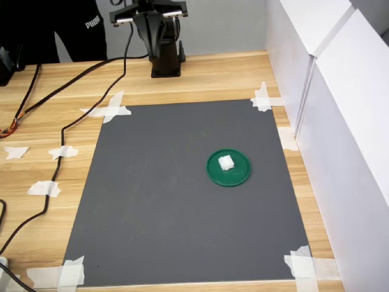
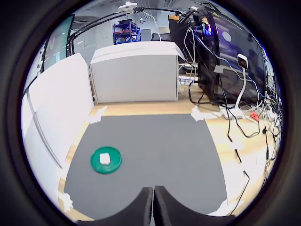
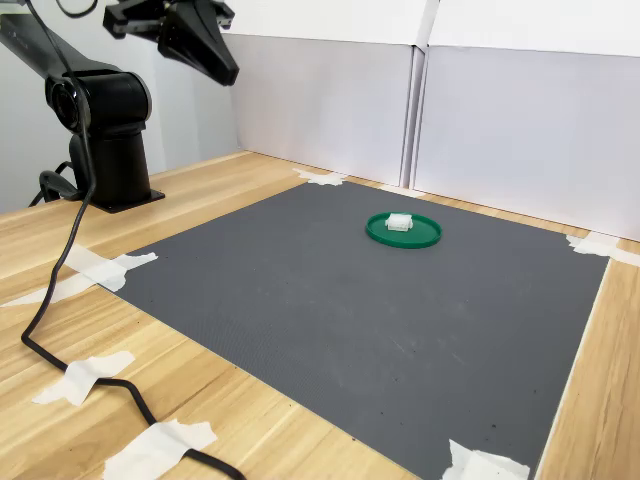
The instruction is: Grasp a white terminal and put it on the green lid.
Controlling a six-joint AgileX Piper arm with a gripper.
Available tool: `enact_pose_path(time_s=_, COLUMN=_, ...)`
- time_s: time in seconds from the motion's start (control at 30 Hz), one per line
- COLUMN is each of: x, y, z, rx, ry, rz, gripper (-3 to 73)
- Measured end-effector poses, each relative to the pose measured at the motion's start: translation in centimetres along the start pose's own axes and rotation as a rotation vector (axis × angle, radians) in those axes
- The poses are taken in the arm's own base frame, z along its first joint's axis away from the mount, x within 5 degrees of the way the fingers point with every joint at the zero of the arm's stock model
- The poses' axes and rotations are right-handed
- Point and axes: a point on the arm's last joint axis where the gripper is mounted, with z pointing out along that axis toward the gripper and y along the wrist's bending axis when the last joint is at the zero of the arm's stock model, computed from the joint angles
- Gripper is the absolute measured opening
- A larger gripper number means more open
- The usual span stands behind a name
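Light wooden table (image 1: 206, 76) carrying a dark grey rectangular mat (image 1: 158, 194) fixed at its corners with white tape strips (image 1: 109, 109). Black robot arm (image 3: 100, 120) mounted beyond the mat's far edge in the first exterior view, raised well above the surface. Black end effector (image 2: 153, 207), fingers together and empty, well apart from the disc. Flat round dark-green plastic lid (image 1: 238, 176) with raised rim, lying on the mat at roughly 3 o'clock of its centre in the first exterior view. Tiny white translucent plastic terminal block (image 1: 225, 162) resting on the lid, slightly toward 10 o'clock of its middle
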Motion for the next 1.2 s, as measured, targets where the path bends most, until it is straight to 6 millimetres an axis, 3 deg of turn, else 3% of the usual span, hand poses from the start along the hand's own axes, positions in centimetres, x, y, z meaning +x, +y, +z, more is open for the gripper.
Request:
enact_pose_path(time_s=0.13, x=1.6, y=0.0, z=-0.6, rx=-0.001, ry=-0.014, rz=-0.001, gripper=-1.6)
enact_pose_path(time_s=0.3, x=1.7, y=0.0, z=-1.0, rx=-0.002, ry=-0.042, rz=-0.002, gripper=-1.6)
enact_pose_path(time_s=0.6, x=4.4, y=-0.1, z=-0.2, rx=-0.001, ry=-0.042, rz=0.001, gripper=-1.6)
enact_pose_path(time_s=0.77, x=4.6, y=-0.1, z=-1.6, rx=-0.004, ry=-0.171, rz=-0.002, gripper=-1.6)
enact_pose_path(time_s=1.2, x=4.7, y=-0.1, z=-1.8, rx=-0.005, ry=-0.177, rz=0.000, gripper=-1.6)
